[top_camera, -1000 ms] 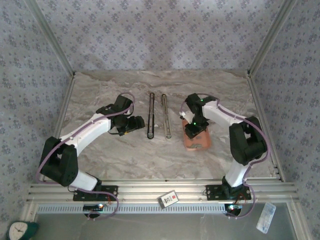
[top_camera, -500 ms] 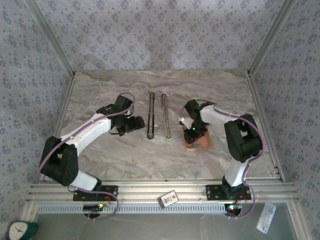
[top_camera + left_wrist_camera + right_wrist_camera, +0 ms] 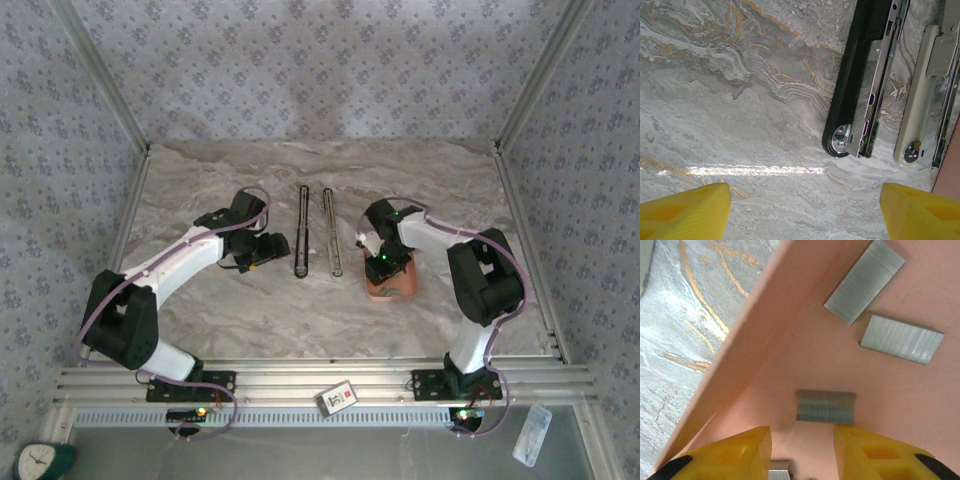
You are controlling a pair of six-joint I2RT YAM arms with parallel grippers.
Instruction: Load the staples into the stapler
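Right gripper point(image 3: 802, 450) hovered part-spread and empty behind a staple strip point(image 3: 825, 406) near the pink tray's point(image 3: 757, 362) wall. Pinched askew, the strip might crumble.

staple strips point(image 3: 825, 406) in tray point(image 3: 755, 345), stapler point(image 3: 303, 235) left of tray

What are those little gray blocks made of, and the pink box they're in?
Gray blocks: probably metal staples, silvery with fine lines like thin wires side by side. Pink box: smooth, matte, no shine; plastic or cardboard, hard to tell.
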